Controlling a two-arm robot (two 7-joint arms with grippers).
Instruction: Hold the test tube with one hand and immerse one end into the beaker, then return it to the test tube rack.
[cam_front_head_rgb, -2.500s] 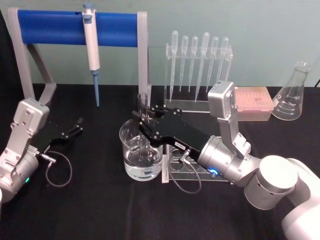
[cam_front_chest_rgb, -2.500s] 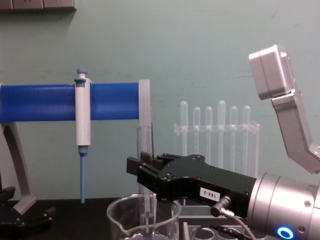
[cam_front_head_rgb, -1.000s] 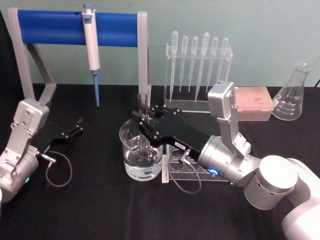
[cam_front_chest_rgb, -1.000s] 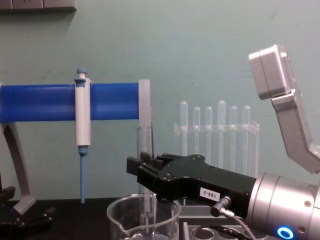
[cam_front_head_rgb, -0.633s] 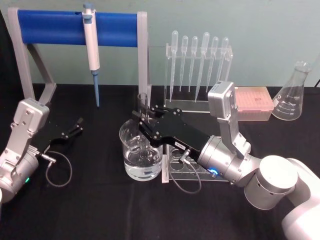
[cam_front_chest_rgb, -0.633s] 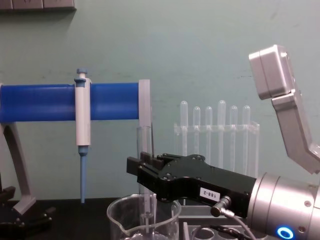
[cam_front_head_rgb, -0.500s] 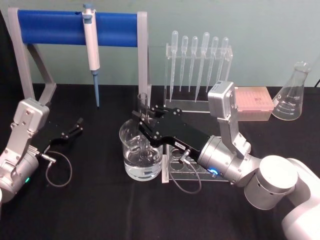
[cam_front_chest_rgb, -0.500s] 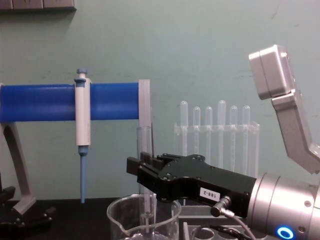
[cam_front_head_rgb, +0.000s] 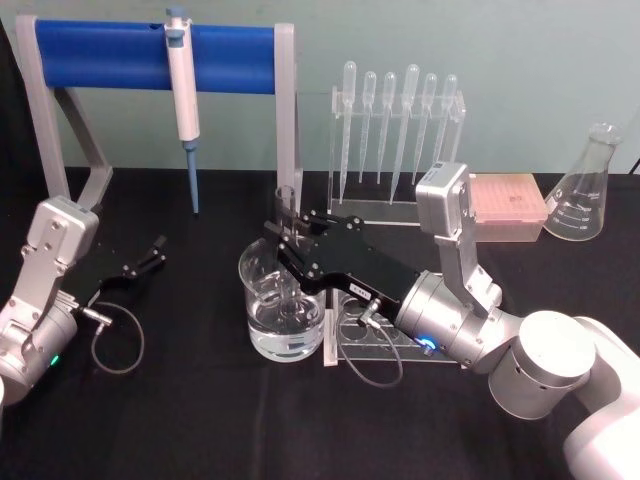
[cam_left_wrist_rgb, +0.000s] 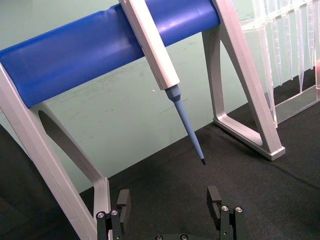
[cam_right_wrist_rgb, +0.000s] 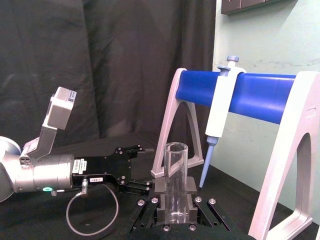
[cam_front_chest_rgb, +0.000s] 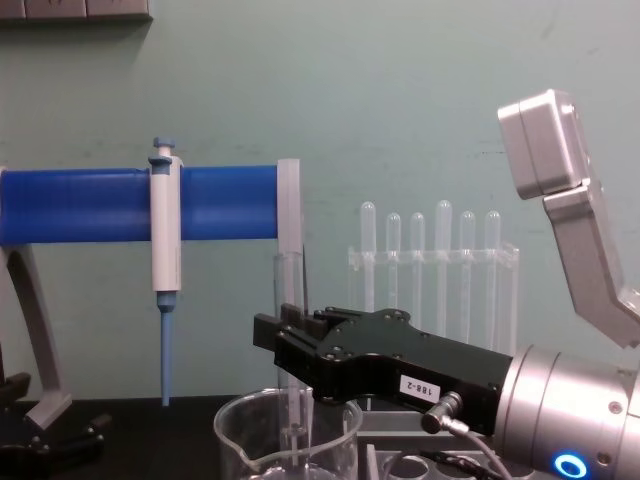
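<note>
Test tube (cam_front_head_rgb: 286, 208) upright, clenched in right claw (cam_front_head_rgb: 288, 238), lower end inside beaker (cam_front_head_rgb: 260, 292); left claw (cam_front_head_rgb: 148, 256) released, parked well apart.

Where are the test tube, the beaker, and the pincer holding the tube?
test tube (cam_front_head_rgb: 286, 208), head view, upper glass just under the rim.
beaker (cam_front_head_rgb: 284, 345), head view, front wall near the bottom.
right pincer (cam_front_head_rgb: 287, 246), head view, midway between its fingertips, shut on the tube.

Test tube (cam_front_head_rgb: 286, 208) upright between the fingertips of right gripper (cam_front_head_rgb: 283, 241), lower end in beaker (cam_front_head_rgb: 262, 330) directly below them. Test tube rack (cam_front_head_rgb: 385, 347) wrist-side of fingertips, under gripper body. Pipettor stand (cam_front_head_rgb: 110, 55) beyond fingertips.
</note>
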